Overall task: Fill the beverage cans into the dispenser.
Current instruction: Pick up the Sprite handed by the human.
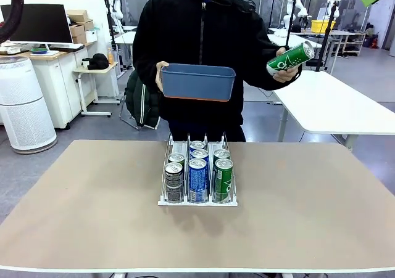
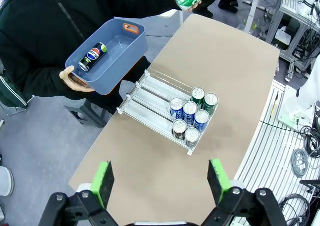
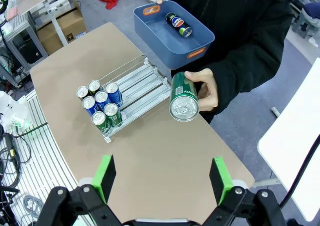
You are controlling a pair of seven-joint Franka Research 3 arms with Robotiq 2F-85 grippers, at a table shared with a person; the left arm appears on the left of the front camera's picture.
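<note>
The dispenser (image 1: 197,202) stands mid-table with several beverage cans (image 1: 198,173) in black, blue and green packed at its near end. Behind it a person holds a green can (image 1: 289,58) in one hand and a blue bin (image 1: 197,82) in the other. From above, the left wrist view shows the dispenser (image 2: 149,98), its cans (image 2: 190,113), and one dark blue can (image 2: 93,56) lying in the bin. My left gripper (image 2: 160,183) hangs open high over the table. My right gripper (image 3: 162,178) is also open and high, with the green can (image 3: 183,96) held out below it.
The blue bin (image 3: 172,38) is held off the table beyond its far edge. Bare tabletop (image 1: 308,198) lies on both sides of the dispenser. A second white table (image 1: 339,102) stands behind at the right, an air purifier (image 1: 24,105) at the left.
</note>
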